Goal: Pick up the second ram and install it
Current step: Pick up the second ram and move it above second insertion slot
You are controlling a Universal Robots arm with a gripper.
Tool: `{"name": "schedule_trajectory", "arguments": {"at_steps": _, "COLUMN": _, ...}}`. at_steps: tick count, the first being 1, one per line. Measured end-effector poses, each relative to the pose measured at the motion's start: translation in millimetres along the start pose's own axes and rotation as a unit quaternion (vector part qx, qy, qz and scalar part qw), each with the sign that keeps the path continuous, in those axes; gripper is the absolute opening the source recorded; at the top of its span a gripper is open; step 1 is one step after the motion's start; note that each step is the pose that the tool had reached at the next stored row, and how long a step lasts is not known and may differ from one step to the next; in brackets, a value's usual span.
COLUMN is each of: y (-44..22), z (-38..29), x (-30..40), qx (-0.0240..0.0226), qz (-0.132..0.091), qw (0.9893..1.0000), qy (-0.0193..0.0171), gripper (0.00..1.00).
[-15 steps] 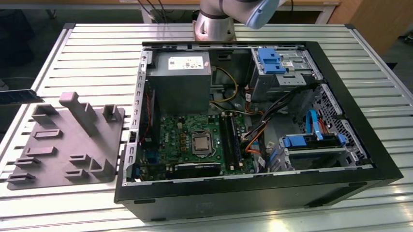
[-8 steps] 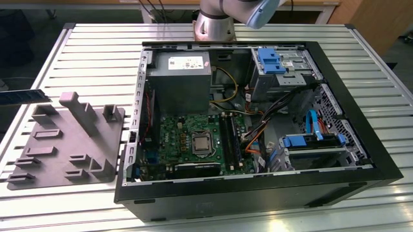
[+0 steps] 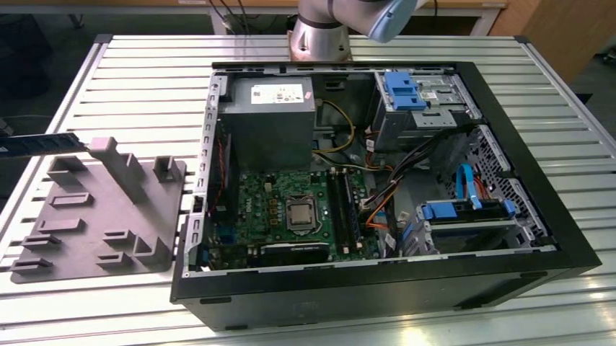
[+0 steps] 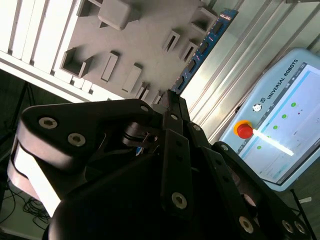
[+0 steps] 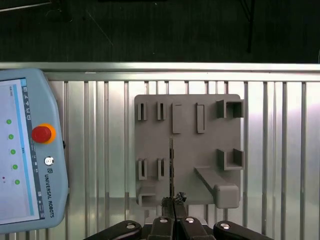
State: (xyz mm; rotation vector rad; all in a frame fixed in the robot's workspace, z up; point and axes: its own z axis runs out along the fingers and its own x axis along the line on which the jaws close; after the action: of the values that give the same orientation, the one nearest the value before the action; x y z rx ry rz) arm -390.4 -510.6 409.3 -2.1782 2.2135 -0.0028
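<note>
Gray fixture (image 3: 91,216) on slatted table (image 3: 144,86), open computer case (image 3: 385,292) beside it, teach pendant (image 5: 25,150)

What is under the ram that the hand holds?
The gray fixture, lying on the slatted table. The ram covers a thin strip of it, and the hand hides part of its edge.

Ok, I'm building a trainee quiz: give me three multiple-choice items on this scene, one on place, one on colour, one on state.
1. Relative to the computer case, the gray fixture lies: A inside it; B at the exterior view's left; C at the exterior view's right.
2. The drive latches are: A red; B yellow; C blue.
3. The second ram is: A socketed; B in the gripper; C in the case.
Answers: B, it sits outside the case; C, they show blue; B, the gripper is shut on it.
</note>
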Motion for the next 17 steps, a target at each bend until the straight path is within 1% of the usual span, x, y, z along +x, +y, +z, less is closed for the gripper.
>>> {"name": "schedule_trajectory", "arguments": {"at_steps": 17, "y": -22.6, "z": 0.6, "x": -0.4, "qx": 0.0000, "qz": 0.000, "qw": 1.0000, "qy": 0.0000, "gripper": 0.12}}
